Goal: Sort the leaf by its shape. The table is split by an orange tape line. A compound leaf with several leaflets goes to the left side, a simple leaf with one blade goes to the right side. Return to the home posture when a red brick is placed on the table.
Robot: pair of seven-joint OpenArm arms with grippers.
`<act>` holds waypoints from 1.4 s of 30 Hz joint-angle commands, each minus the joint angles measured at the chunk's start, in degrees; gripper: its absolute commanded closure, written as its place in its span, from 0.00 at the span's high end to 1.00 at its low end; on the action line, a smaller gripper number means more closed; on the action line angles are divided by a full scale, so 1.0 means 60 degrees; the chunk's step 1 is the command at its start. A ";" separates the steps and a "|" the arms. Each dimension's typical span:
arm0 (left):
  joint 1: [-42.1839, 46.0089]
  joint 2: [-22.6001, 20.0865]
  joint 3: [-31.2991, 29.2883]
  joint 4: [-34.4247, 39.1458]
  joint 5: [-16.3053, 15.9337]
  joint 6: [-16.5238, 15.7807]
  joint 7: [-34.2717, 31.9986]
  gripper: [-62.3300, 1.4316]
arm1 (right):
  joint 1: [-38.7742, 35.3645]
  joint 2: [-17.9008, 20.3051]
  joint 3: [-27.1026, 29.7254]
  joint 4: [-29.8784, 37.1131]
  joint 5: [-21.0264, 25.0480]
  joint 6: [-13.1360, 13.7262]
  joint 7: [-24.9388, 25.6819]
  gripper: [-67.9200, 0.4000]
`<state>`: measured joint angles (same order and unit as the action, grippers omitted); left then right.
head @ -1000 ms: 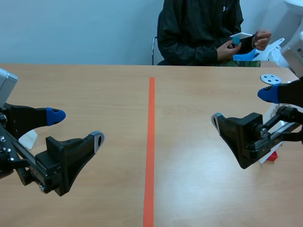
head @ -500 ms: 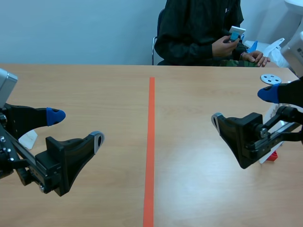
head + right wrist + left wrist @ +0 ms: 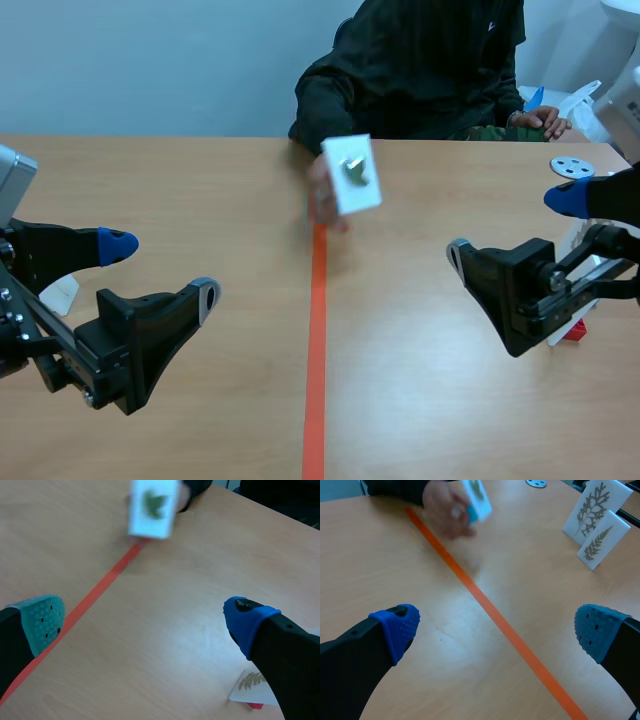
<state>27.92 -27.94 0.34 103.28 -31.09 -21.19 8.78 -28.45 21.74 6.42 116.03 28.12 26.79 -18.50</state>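
Scene view: a hand (image 3: pixel 322 203) holds the leaf card (image 3: pixel 351 173) over the far tape line (image 3: pixel 316 350), about equally far from left gripper (image 3: pixel 162 271) and right gripper (image 3: pixel 512 225), both spread, empty.

Your left arm (image 3: pixel 50 345) comes in low from its own side. Your left gripper (image 3: pixel 162 270) points toward the middle, its two fingers (image 3: pixel 155 320) spread wide and gripping nothing. Your right arm (image 3: pixel 600 280) mirrors it from the other side, also low. Your right gripper (image 3: pixel 512 223) is likewise spread wide and grips nothing. The two grippers sit well apart, each on its own side.
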 commanded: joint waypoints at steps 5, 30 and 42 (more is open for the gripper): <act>-0.0051 -0.0029 -0.0076 0.0138 -0.0066 -0.0040 -0.0131 1.00 | 0.0109 0.0080 0.0127 0.0011 0.0106 -0.0036 0.0135 1.00; -0.0051 -0.0029 -0.0076 0.0138 0.0652 -0.0357 -0.0131 1.00 | 0.0109 0.0080 0.0127 0.0011 0.0106 -0.0036 0.0135 1.00; -0.0080 -0.0033 0.0022 0.0098 0.1661 -0.0688 -0.0273 1.00 | 0.0113 0.0080 0.0127 0.0011 0.0106 -0.0040 0.0142 1.00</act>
<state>27.81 -27.97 0.34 103.28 -20.51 -25.36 8.34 -28.45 21.74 6.42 116.03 28.12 26.79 -18.50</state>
